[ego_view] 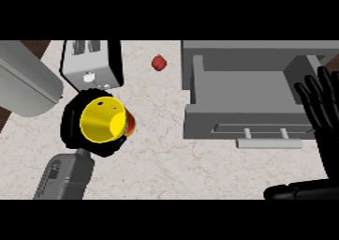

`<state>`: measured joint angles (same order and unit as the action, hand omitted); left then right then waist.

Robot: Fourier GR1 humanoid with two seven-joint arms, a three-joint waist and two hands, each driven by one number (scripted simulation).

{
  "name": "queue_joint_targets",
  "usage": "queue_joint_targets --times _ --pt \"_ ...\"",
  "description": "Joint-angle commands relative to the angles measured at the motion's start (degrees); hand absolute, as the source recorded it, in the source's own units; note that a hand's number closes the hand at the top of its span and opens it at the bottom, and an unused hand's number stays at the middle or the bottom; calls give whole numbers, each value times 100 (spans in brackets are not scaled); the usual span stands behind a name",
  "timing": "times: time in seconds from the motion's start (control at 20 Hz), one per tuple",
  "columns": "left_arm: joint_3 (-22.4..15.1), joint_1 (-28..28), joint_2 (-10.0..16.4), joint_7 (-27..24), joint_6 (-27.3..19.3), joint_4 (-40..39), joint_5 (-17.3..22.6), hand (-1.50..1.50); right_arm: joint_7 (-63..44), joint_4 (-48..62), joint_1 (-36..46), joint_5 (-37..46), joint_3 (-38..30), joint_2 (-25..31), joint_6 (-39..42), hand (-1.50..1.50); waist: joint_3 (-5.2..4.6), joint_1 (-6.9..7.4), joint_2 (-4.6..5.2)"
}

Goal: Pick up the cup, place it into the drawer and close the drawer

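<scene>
Left hand (70,123) is curled round the yellow cup (100,120), over the counter (172,159) and well left of the open drawer (221,115). Right hand (323,110) rests open (fingers up) beside the drawer. Risk: carried across too low, the cup could strike the drawer's wall.

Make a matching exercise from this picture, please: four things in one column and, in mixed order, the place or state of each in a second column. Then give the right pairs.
Things:
1. cup
2. drawer
3. toaster
4. small red item

Place or state:
A. open, at the right
B. held by the left hand
C. lying between toaster and drawer
D. standing left of the small red item

Pairs: 1-B, 2-A, 3-D, 4-C
</scene>
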<state>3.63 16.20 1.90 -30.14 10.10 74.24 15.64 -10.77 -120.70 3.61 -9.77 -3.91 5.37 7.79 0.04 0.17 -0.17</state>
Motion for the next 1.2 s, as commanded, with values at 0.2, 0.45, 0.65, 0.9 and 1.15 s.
queue_joint_targets --times 0.2,0.45,0.65,0.9,1.15 --pt "-1025 507 -185 1400 -1546 1503 67 150 262 250 41 112 -44 20 62 -150 0 -12 0" --pt "-334 2141 -142 2025 -1605 592 -185 150 510 266 -194 151 61 -48 179 -150 -1 -74 21" --pt "-494 2122 -106 2182 -1766 869 -449 150 412 177 -119 251 75 -56 91 -150 -2 -34 11" --pt "-624 3412 -189 2156 -2329 -426 -360 150 63 34 72 6 -92 11 18 -150 -3 -103 25" --pt "-579 3927 -190 1970 -2246 -1237 -281 150 263 586 318 -438 -617 276 274 -150 -1 -89 35"
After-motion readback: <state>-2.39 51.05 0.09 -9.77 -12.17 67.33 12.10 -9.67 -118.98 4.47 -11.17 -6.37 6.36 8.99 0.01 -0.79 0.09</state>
